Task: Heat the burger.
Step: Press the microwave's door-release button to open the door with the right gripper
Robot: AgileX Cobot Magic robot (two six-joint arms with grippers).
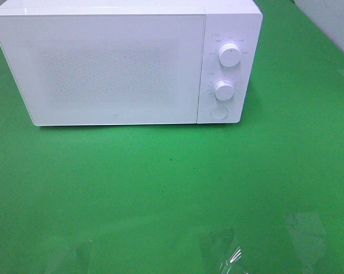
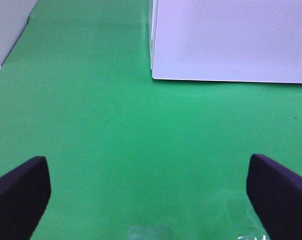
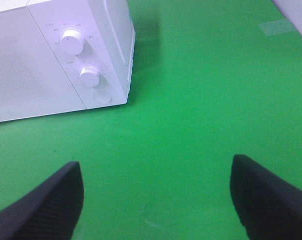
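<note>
The left pincer (image 2: 146,172) and the right pincer (image 3: 156,167) both gape wide, released, grasping and touching nothing above the green worktop (image 1: 172,188). A white microwave (image 1: 114,68), door shut, stands toward the worktop's far edge. The burger is out of sight.

The dark, blunt-fingered left pincer (image 2: 149,200) has its jaws spread wide and empty. The matching dark right pincer (image 3: 156,200), its fingers (image 3: 271,200) finely ribbed, is likewise spread wide and empty.
</note>
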